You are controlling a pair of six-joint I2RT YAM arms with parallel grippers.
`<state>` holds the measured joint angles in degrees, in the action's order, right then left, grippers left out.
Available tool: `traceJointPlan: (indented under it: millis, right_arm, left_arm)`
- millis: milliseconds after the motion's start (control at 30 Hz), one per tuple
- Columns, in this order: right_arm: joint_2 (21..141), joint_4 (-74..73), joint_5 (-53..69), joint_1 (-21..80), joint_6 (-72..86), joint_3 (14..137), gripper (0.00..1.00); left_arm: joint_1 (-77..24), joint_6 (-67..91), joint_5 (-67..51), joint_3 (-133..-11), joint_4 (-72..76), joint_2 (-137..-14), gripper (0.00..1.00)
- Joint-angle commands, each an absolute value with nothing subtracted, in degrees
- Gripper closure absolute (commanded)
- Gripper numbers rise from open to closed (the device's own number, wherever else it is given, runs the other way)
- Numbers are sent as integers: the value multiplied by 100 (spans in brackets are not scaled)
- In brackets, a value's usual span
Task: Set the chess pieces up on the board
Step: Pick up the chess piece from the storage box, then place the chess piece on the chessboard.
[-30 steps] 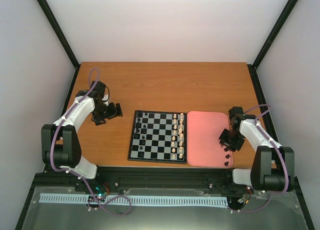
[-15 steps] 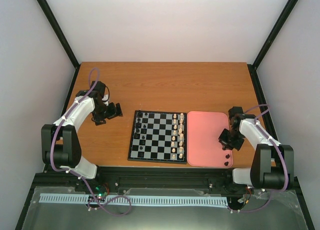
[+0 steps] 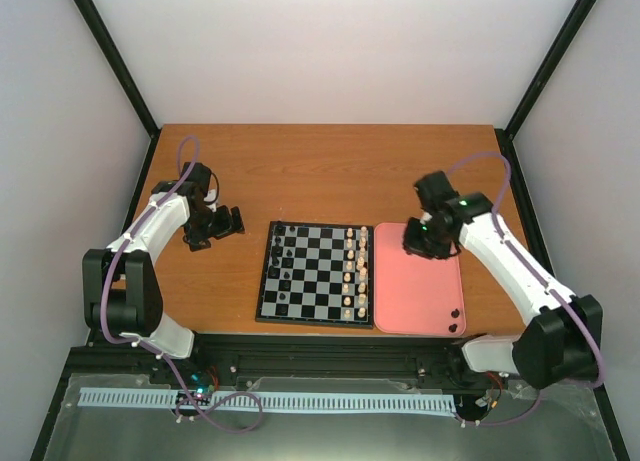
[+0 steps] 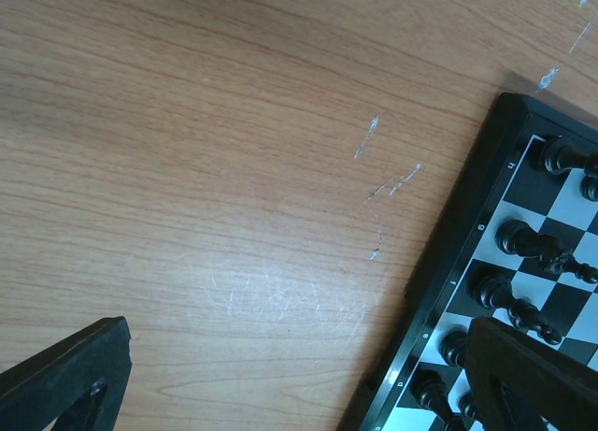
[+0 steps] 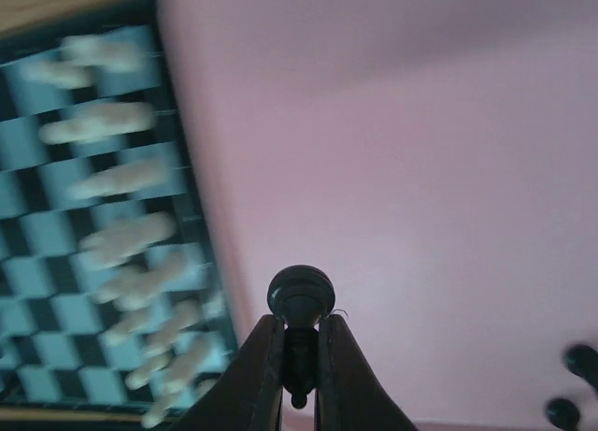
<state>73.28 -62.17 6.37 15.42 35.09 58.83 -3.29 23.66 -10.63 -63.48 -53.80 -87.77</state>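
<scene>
The board (image 3: pixel 262 286) lies mid-table, with black chess pieces (image 3: pixel 283 263) on its left columns and cream-white pieces (image 3: pixel 354 271) on its right columns. My right gripper (image 3: pixel 418 239) is shut on a black chess piece (image 5: pixel 301 295) and holds it above the pink tray (image 3: pixel 425 291) near the tray's far left corner, beside the board's right edge. Two more black pieces (image 3: pixel 455 321) lie at the tray's near right corner, and they also show in the right wrist view (image 5: pixel 581 359). My left gripper (image 3: pixel 215 226) is open and empty above the table left of the board.
In the left wrist view the board's rim (image 4: pixel 467 253) and several black pieces (image 4: pixel 523 239) sit by my right finger (image 4: pixel 533 375). Bare wooden table (image 4: pixel 234 169) lies between the fingers. Black frame posts stand at the table's corners.
My right gripper has risen from the tray's near right corner and moved far-left toward the board, carrying a black piece. The left arm has not moved.
</scene>
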Motion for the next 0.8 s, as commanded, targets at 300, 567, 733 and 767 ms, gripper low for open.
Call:
traceJointPlan:
  millis: [300,567,733,767]
  right_arm:
    - [10686,-7688,487,5465,3787,10455,97]
    - [12171,-7727,1137,6082,3479,12050,97]
    - [12579,-7543,1265,6095,3318,12162,97]
    - [12682,-7550,1306,6103,3282,12207,97]
  left_arm:
    - [-365,2321,-937,-6479,-5458,-8523,0]
    - [-358,2342,-907,-6375,-5432,-8392,0]
    - [-365,2353,-956,-6338,-5397,-8354,0]
    - [-365,2357,-953,-6341,-5391,-8356,0]
